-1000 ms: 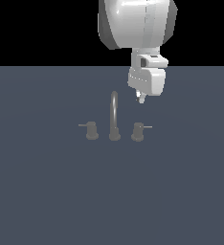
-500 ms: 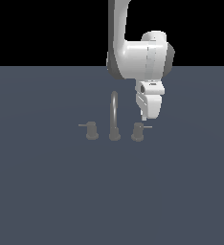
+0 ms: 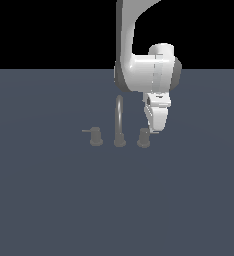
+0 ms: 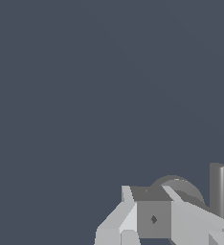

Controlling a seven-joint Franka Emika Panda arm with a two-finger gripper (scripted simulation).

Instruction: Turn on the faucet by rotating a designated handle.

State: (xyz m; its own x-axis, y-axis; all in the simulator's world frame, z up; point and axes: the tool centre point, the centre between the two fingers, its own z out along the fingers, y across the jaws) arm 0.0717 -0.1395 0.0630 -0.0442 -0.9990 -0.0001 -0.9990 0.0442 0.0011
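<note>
The grey faucet (image 3: 119, 121) stands on the floor with a tall arched spout and two stubby knobs. The left knob (image 3: 95, 137) has a thin rod pointing to the exterior view's left. The handle (image 3: 143, 138) is the knob on the exterior view's right; its lever is mostly hidden behind my gripper (image 3: 153, 129). The gripper hangs fingers-down, just to the right of that knob at about knob height, and looks shut and empty. In the wrist view the gripper (image 4: 150, 198) is just in front of the round knob (image 4: 181, 187), with a grey rod (image 4: 218, 191) beside it.
The flat dark grey-blue floor (image 3: 49, 200) stretches all around the faucet. The white arm (image 3: 149, 72) comes down from above, behind the spout.
The arm has come down and the gripper has dropped from above the spout's height to beside the knob on the exterior view's right. The faucet has not moved.
</note>
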